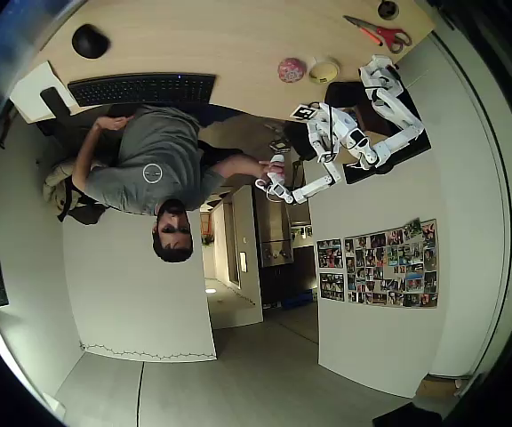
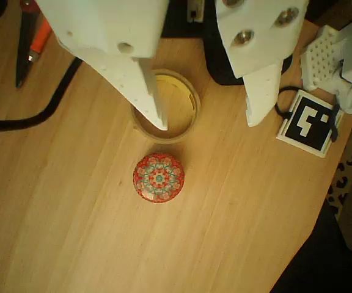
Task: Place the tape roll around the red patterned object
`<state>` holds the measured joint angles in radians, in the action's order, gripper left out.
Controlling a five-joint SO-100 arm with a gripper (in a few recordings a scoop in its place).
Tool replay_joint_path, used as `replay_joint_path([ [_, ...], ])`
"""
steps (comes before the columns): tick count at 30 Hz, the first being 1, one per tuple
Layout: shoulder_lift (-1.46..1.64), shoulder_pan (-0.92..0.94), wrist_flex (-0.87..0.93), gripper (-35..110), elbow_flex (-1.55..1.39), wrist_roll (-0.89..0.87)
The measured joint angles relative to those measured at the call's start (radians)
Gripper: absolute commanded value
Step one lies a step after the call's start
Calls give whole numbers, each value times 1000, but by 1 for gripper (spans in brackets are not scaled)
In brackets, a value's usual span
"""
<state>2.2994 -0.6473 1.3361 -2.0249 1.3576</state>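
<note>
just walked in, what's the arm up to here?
The gripper hangs open over the wooden table, one finger dipping over the hollow of the tape roll; contact can't be told. The red patterned object lies just beside the roll, apart from it, so the roll isn't around it yet. In the overhead view a person sits at the desk edge.

In the wrist view the left finger (image 2: 140,79) hides the roll's (image 2: 179,116) left rim. The scissors (image 2: 32,43), cable (image 2: 35,107) and marker (image 2: 310,125) are cut off or partly covered. In the overhead view the ball's (image 1: 292,69) pattern is too small to tell.
</note>
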Motion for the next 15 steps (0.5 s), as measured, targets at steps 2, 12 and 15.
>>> replay_joint_path([
  [2, -11, -11, -18, 34, 5, -2],
  [12, -449, -84, -339, 34, 112, -9],
  [15, -459, -103, -379, 34, 84, -28],
])
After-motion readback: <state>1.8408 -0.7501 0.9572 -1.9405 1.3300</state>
